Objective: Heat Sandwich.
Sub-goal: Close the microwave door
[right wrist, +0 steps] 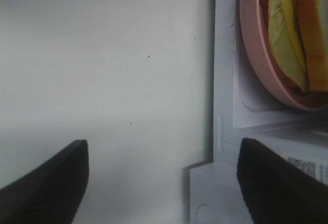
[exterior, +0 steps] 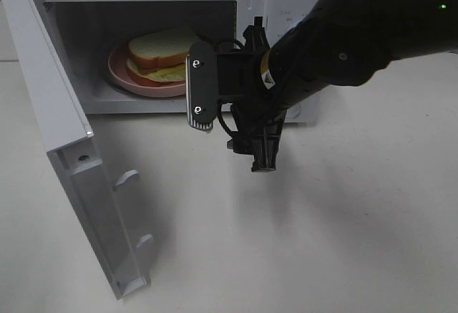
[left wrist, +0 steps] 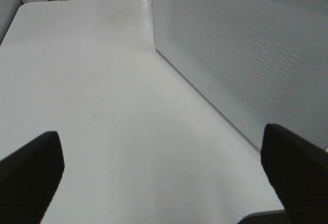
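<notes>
The sandwich (exterior: 163,55) is set on a round pink plate (exterior: 123,78), and both are found inside the white microwave (exterior: 286,1). The microwave door (exterior: 68,155) is swung wide open to the left side. The right arm (exterior: 343,34) is held low in front of the open box, just outside it. In the right wrist view the right gripper (right wrist: 161,155) is seen with its two fingers spread far apart, and nothing is held between them. The plate's edge and the yellow-green filling can be seen close by there. The left gripper (left wrist: 161,155) is also spread wide, and nothing is held in it. It is seen above the white table (left wrist: 102,80), beside what is probably the microwave's dotted side wall (left wrist: 246,55).
</notes>
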### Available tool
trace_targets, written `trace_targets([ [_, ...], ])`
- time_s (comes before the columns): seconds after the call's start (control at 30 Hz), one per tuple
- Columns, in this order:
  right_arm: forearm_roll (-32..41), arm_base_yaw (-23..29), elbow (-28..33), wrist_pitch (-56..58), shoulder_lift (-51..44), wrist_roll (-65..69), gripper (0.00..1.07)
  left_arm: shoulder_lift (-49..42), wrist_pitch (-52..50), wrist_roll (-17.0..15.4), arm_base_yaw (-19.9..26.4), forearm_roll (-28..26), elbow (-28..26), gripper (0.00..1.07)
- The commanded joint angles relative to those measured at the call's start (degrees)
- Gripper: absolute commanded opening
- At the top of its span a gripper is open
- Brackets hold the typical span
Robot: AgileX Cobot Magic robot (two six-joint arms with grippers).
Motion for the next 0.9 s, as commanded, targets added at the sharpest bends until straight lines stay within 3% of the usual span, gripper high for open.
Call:
trace_targets([
  [0.03,0.1,0.2,2.9,0.1,-3.3,3.7,0.76,-1.1,-0.5,-0.1,-0.4,-0.1,0.2,1.01],
  [0.57,0.2,0.2,15.1,1.8,-18.8,16.2,0.76,-1.1,-0.5,-0.1,-0.4,-0.1,0.2,1.01],
  [0.9,1.3,0.2,16.6,9.6,-25.7,26.3,0.76,-1.1,-0.5,-0.1,-0.4,-0.1,0.2,1.01],
])
